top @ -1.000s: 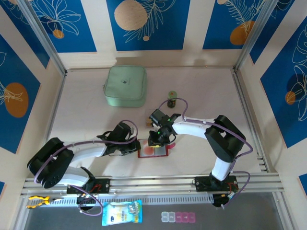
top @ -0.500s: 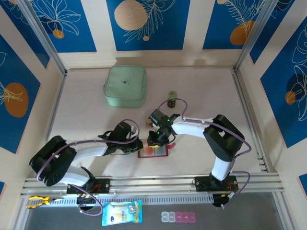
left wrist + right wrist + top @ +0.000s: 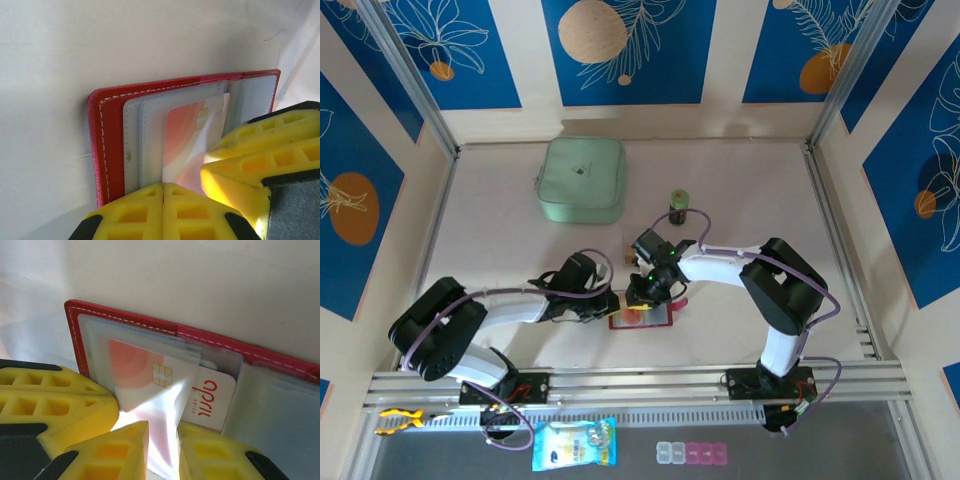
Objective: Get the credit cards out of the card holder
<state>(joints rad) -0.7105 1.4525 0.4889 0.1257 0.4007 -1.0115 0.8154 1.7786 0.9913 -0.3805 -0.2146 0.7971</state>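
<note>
Left arm's elbow had shifted right and slightly farther along the table (image 3: 490, 250); both wrists sat much as before over the wallet.

- Card holder (image 3: 658, 321): red leather-like folding wallet, rectangular, pale stitching along its rim. It lay open and flat at near centre of the table, between the two grippers. Left wrist view showed stacked frosted clear pockets inside its red border (image 3: 111, 140); right wrist view showed the same stitched edge (image 3: 215, 338).
- Orange credit card (image 3: 142, 371): thin, glossy, peach-to-red with a metal chip. It stuck partly out of a clear pocket, also seen from the left wrist (image 3: 186, 135).
- White side of the same card (image 3: 212, 395): rounded corner, red lettering.
- Left gripper (image 3: 604, 305): ribbed yellow pads pressed together with no gap (image 3: 162, 192), at the wallet's left edge.
- Right gripper (image 3: 646, 296): yellow pads partly open at the protruding end of the orange credit card (image 3: 162, 442).
- Mint-green case (image 3: 581, 180): square, soft-cornered, at the back, slightly left of centre, well apart.
- Small jar (image 3: 678, 207): dark, green lid, upright, beyond the right gripper.
</note>
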